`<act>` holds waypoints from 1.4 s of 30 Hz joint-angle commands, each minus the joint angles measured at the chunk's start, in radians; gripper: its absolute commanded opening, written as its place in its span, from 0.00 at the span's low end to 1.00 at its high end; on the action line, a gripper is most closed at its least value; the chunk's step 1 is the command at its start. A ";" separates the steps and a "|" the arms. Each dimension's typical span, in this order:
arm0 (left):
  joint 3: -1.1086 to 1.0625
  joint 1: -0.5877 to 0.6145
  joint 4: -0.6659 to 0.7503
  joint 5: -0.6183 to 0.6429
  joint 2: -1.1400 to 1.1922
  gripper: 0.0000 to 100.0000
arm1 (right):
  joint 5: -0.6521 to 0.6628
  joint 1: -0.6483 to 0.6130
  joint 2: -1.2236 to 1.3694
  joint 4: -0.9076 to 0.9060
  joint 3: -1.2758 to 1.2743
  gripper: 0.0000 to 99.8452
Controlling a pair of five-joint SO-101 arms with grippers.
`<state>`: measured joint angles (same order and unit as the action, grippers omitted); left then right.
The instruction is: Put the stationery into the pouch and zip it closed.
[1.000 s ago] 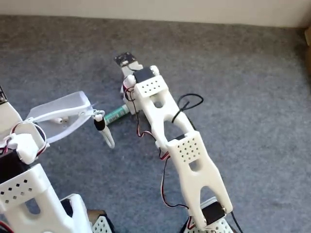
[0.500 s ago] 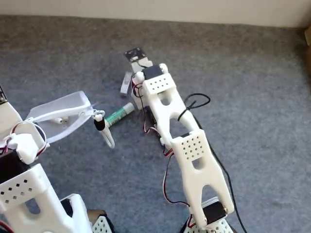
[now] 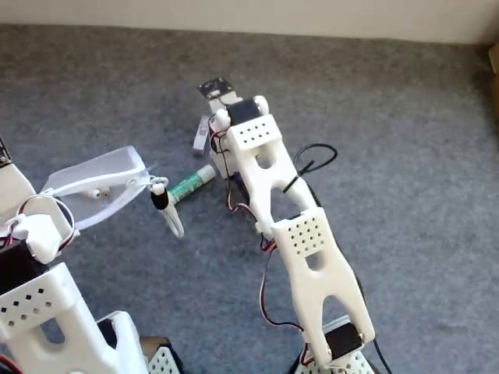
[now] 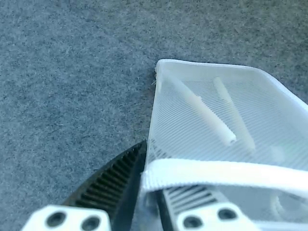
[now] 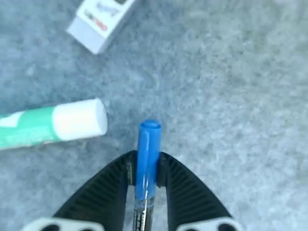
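Note:
My left gripper is shut on the edge of the white mesh pouch, holding it off the carpet at the left. Pale stick-shaped items show through the mesh. My right gripper is shut on a blue pen, low over the carpet. Beside the pen's tip lies a green and white glue stick, which points at the pouch's end. A white eraser lies just beyond it. In the high view the right gripper sits under its wrist.
A white loop with a black piece hangs from the pouch's end toward the glue stick. The grey carpet is bare to the right and at the back. A pale wall edge runs along the far side.
The right arm has shifted back and slightly right, uncovering the glue stick's white end and the eraser. The left arm and pouch have not moved.

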<state>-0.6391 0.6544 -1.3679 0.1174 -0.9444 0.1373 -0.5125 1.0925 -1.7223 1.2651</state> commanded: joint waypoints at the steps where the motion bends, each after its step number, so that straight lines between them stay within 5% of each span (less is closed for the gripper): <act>1: 0.004 0.010 0.020 0.009 -0.008 0.00 | 0.009 0.001 -0.036 -0.041 0.117 0.00; 26: 0.002 0.005 0.029 0.009 -0.005 0.00 | 0.014 0.018 -0.222 -0.045 0.117 0.00; 42: 0.002 0.005 0.029 0.009 -0.004 0.00 | 0.017 -0.065 -0.656 -0.039 -0.456 0.00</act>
<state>-0.6391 0.6544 -1.3617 0.1174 -0.9444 0.1450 -0.5340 0.5631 -1.7453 0.8477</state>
